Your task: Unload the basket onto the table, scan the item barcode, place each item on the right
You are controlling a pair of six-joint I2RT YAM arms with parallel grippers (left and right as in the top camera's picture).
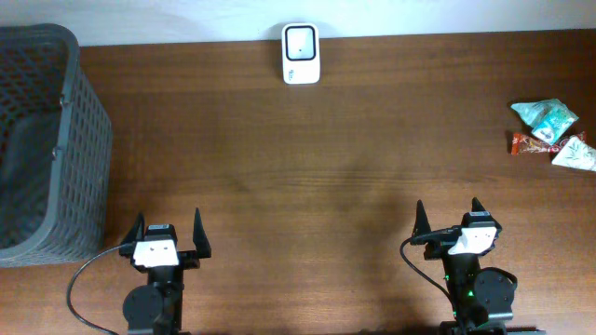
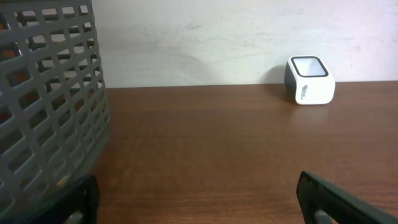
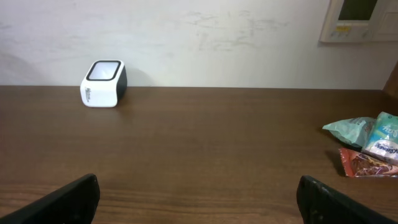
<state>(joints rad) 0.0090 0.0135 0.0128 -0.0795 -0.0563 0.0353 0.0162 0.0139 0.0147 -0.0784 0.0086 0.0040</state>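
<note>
A white barcode scanner (image 1: pixel 301 54) with a dark window stands at the table's far edge, also seen in the left wrist view as the scanner (image 2: pixel 309 80) and in the right wrist view as the scanner (image 3: pixel 103 83). Snack packets (image 1: pixel 554 133) lie at the far right: a teal one (image 1: pixel 546 114), a red-brown one (image 1: pixel 532 143) and a pale one (image 1: pixel 575 154); the packets (image 3: pixel 367 144) show at the right of the right wrist view. My left gripper (image 1: pixel 169 229) and right gripper (image 1: pixel 448 218) both stand open and empty near the front edge, the left one close to the basket, the right one far from everything.
A tall grey mesh basket (image 1: pixel 42 140) occupies the left end of the table, close to my left gripper, and fills the left of the left wrist view as the basket (image 2: pixel 43 106). A white wall runs behind the table.
</note>
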